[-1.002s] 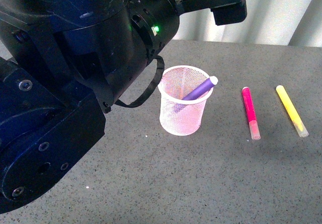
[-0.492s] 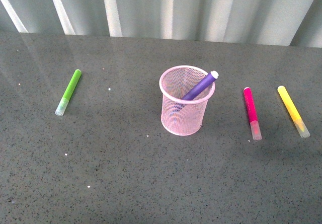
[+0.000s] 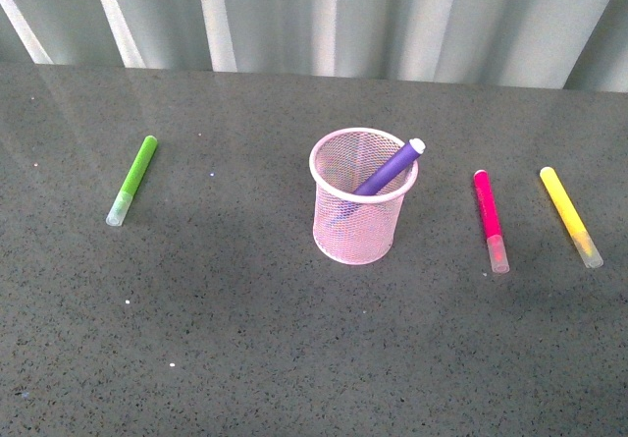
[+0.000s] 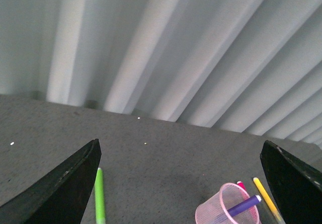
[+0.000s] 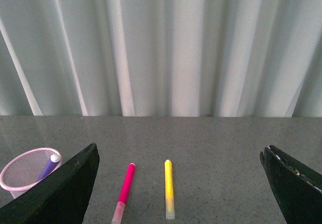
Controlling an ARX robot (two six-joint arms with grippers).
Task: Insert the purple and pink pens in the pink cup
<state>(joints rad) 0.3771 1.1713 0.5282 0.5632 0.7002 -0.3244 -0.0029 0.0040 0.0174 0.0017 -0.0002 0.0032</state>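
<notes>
In the front view, you see a grey speckled table (image 3: 294, 358) in front of a pale pleated curtain (image 3: 392, 15). At the centre of the frame stands the pink cup (image 3: 353, 231), upright, made of wire mesh. The purple pen (image 3: 388, 170) is inside it, leaning, with its pale end poking over the rim toward the upper right.

At the right of the frame, apart from the cup, the pink pen (image 3: 488, 216) lies flat on the table with its clear cap toward the bottom edge. A yellow pen (image 3: 569, 214) lies just beyond it, nearer the right edge. A green pen (image 3: 132, 179) lies alone at the left of the frame.

In the wrist views, your left gripper (image 4: 180, 142) hangs above the table with its jaws spread wide and nothing between them. Your right gripper (image 5: 180, 146) is likewise spread wide and holds nothing.
</notes>
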